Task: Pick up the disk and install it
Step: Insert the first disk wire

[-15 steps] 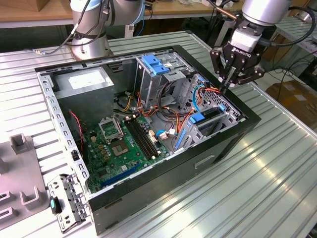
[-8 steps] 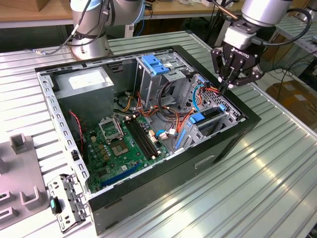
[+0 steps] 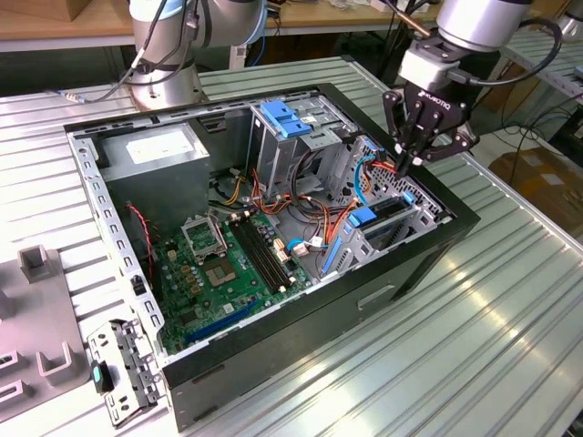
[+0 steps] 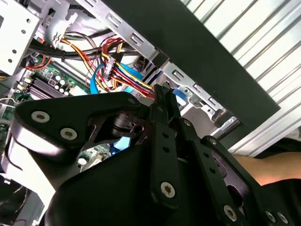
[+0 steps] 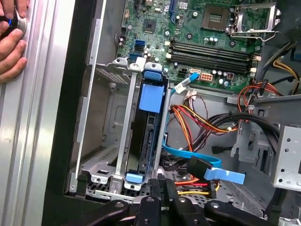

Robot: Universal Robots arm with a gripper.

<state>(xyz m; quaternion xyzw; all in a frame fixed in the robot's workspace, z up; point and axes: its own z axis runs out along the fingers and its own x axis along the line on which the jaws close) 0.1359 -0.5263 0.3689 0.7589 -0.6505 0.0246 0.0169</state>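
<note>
The disk (image 5: pixel 149 123) stands on edge in a slot of the metal drive cage (image 5: pixel 106 141) at the case's corner, its dark body between the rails and its blue plastic bracket on top. In the exterior view the disk (image 3: pixel 386 210) sits in that cage near the case's right end. My gripper (image 3: pixel 406 162) hangs just above the cage, fingers nearly closed with a red cable between them. In both wrist views the gripper (image 5: pixel 162 182) (image 4: pixel 163 94) is nearly shut, its tips apart from the disk, beside the bundle of red, yellow and blue cables (image 4: pixel 117 70).
The open computer case (image 3: pixel 460 218) lies on a ribbed metal table. Inside are a grey power-supply box (image 3: pixel 155 159), a motherboard (image 3: pixel 228 264) and a metal cage with a blue latch (image 3: pixel 287 118). A person's hand (image 5: pixel 11 42) rests on the table beside the case. Grey fixtures (image 3: pixel 36 264) lie at the exterior view's left.
</note>
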